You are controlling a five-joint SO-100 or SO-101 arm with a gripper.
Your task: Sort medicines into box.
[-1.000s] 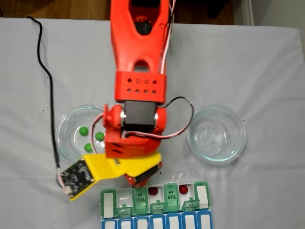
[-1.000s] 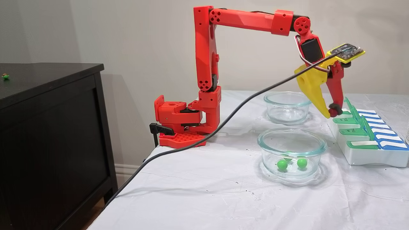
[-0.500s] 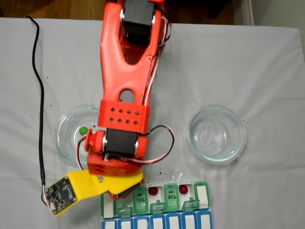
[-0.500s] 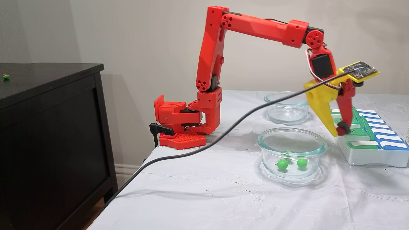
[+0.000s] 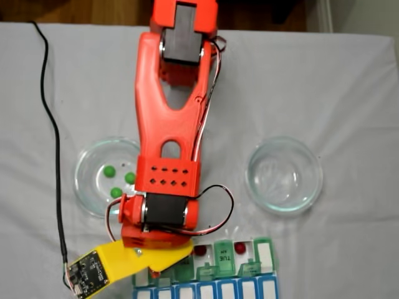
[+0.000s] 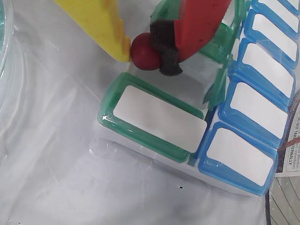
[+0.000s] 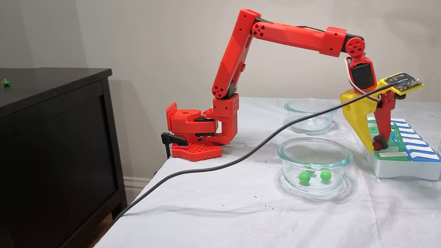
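Fingers (image 6: 121, 36) carried red ball (image 6: 144, 51) outward over box (image 6: 154, 117).

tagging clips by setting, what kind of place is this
Probably a room in a home, not a lab: a table under a white cloth, a dark wooden cabinet against a plain wall, and wood flooring past the table's edge.

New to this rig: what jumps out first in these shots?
The red arm arches over the white table, and its gripper pinches a dark red ball just above an open compartment of the pill organiser. In the side fixed view, the nearer glass dish holds green balls, beside the organiser's green and blue lids.
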